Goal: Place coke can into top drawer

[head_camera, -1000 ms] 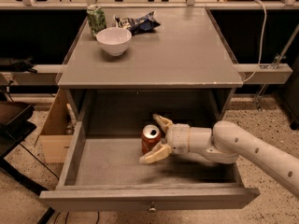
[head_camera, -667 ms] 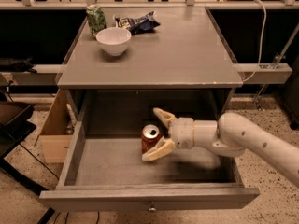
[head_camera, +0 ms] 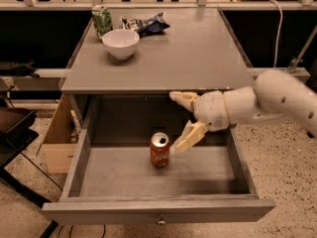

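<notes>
Coke can (head_camera: 159,150) upright in top drawer (head_camera: 148,211); gripper (head_camera: 175,123) agape beside it, contact unclear; arm cropped.

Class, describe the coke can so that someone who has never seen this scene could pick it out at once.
Find the grey cabinet and its pulled-out top drawer. The coke can stands upright on the drawer floor, beside the open gripper. It is red with a silver top, unlike the green can up on the cabinet top.
</notes>
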`<state>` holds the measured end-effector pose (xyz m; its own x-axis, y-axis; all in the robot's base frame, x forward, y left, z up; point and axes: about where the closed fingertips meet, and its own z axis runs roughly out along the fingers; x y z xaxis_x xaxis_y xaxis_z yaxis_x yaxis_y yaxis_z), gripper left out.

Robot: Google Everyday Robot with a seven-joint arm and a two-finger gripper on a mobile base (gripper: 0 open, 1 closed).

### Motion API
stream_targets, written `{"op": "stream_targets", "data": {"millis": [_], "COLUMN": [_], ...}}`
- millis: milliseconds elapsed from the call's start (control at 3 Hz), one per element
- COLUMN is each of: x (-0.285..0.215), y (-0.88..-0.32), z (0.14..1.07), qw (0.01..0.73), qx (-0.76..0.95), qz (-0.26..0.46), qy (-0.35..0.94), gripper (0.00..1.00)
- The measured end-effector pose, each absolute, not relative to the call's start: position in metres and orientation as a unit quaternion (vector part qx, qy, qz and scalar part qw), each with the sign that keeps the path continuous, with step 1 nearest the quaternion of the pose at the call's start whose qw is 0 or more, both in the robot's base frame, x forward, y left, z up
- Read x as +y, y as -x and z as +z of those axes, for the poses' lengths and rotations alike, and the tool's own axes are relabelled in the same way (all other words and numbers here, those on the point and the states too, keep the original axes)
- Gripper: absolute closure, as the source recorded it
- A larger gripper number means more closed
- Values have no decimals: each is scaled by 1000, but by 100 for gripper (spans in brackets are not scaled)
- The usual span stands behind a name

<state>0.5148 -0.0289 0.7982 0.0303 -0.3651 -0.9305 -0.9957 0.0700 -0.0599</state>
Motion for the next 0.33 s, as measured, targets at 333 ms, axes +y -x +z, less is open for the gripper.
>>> {"op": "stream_targets", "data": {"millis": [333], "x": [-53], "y": [-524], "z": [876], "qw": [394], "qx": [561], "qz": [315], "qy": [656], "gripper": [0]}}
